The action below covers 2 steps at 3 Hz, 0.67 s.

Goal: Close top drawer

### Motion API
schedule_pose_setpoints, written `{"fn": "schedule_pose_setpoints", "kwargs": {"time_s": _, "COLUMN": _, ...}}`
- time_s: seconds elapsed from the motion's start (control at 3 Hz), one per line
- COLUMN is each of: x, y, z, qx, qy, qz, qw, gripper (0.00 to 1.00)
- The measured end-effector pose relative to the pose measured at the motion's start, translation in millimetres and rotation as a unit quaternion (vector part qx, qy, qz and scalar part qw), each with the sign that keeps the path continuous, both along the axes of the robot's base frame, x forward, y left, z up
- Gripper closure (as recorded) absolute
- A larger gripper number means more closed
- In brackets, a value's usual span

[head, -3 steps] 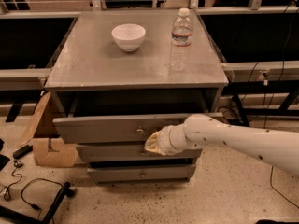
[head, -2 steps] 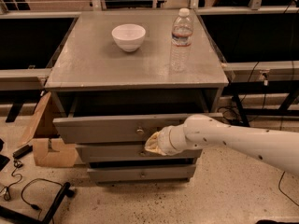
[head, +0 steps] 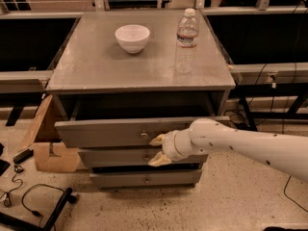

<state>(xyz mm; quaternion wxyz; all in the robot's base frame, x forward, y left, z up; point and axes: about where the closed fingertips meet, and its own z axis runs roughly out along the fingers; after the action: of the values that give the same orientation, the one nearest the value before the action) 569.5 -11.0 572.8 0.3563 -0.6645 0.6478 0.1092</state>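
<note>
- Below the front edge of the flat grey bench top (head: 96,76) I count three grey-painted wooden drawer fronts, stacked, each with one small round brass knob.
- The top drawer (head: 101,133) stands pulled partway out from under that front edge. Its flat panel sits forward of the middle drawer front (head: 115,158) and the bottom drawer front (head: 120,179).
- On the bench there is one white round ceramic bowl (head: 132,37) about midway from front to back, left of centre. There is also one clear plastic water bottle (head: 186,40) with a white cap, upright, toward the front edge, right of centre. The two are well apart.
- The bowl's inside shows only plain white. The open box of the top drawer is in dark shadow under the bench, so I cannot tell what is in it.
- My one cream-tipped two-finger gripper (head: 158,149) is at the drawer fronts, below the middle of the bench's front edge. Its fingers are spread apart and hold nothing.
- My upper fingertip (head: 157,139) lies just beside the top drawer's brass knob (head: 144,135), at the panel (touching or a hair off, I cannot tell). My lower finger sits over the middle drawer front.
- My white arm (head: 250,146) comes in from the right and covers the right ends of the upper two drawer fronts.
- On the floor below the bench's left front corner sits one brown cardboard box (head: 55,157), with black cables (head: 29,196) lying near it.
</note>
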Motion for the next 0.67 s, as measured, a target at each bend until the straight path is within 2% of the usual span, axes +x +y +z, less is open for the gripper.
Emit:
{"fn": "schedule_pose_setpoints", "kwargs": {"time_s": 0.33, "x": 0.0, "y": 0.1, "z": 0.0, "qx": 0.0, "qy": 0.0, "qz": 0.0, "qw": 1.0, "gripper": 0.0}}
{"fn": "schedule_pose_setpoints", "kwargs": {"time_s": 0.67, "x": 0.0, "y": 0.1, "z": 0.0, "qx": 0.0, "qy": 0.0, "qz": 0.0, "qw": 1.0, "gripper": 0.0}}
